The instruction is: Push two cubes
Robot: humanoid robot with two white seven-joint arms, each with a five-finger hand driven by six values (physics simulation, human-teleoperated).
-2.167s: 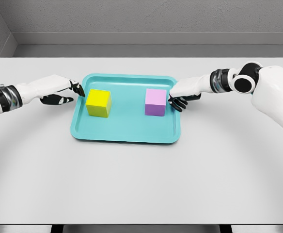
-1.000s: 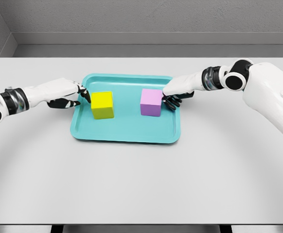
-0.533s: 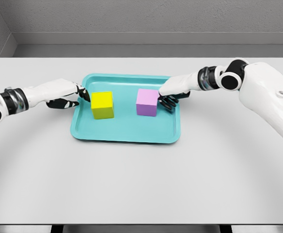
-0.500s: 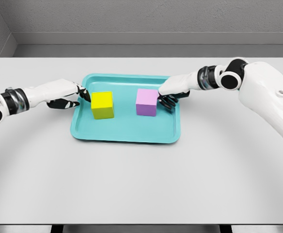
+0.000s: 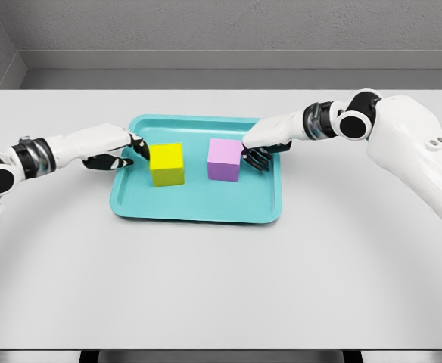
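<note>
On tray (image 5: pixel 194 208): cubes (image 5: pixel 167 164) between hands (image 5: pixel 122 147)

Teal tray (image 5: pixel 198 210) sitting at upper centre of a grey table (image 5: pixel 221 287). Yellow cube (image 5: pixel 167 164) lying left in the tray, purple cube (image 5: pixel 224 159) right, a gap separating them. Left hand (image 5: pixel 122 147) touching the yellow cube's left side; right hand (image 5: pixel 260 147) pressing against the purple cube's right side, fingers curled.

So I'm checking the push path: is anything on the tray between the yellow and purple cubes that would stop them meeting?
Nothing visible. Only bare tray floor lies between the yellow cube and the purple cube. The left robot hand is at the yellow cube's outer side, the right robot hand at the purple cube's.
</note>
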